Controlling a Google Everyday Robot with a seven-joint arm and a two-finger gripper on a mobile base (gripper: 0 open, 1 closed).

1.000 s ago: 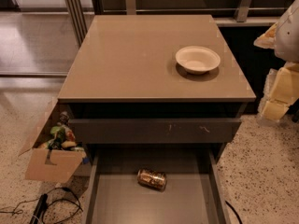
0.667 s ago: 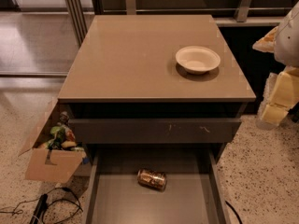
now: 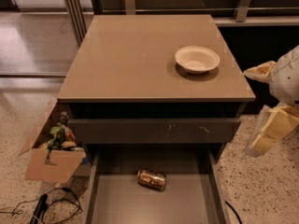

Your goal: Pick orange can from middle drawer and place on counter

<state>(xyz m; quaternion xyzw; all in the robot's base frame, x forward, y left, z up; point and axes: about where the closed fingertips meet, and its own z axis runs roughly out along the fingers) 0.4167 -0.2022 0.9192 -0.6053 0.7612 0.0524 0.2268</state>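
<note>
The orange can point(image 3: 151, 178) lies on its side on the grey floor of the open middle drawer point(image 3: 121, 204), near the drawer's back and centre. The tan counter point(image 3: 135, 59) tops the dark grey cabinet. My gripper point(image 3: 265, 101) hangs in the air off the cabinet's right side, level with the counter's front edge, well above and to the right of the can. Its two pale yellow fingers point(image 3: 273, 127) stand apart and hold nothing.
A white bowl point(image 3: 197, 59) sits on the counter's right half. The closed upper drawer front point(image 3: 154, 129) overhangs the back of the open drawer. A cardboard box of items point(image 3: 51, 155) and black cables point(image 3: 42, 208) lie on the floor at the left.
My gripper has moved down and slightly left beside the cabinet's right edge. The can, the drawer and the bowl have not moved.
</note>
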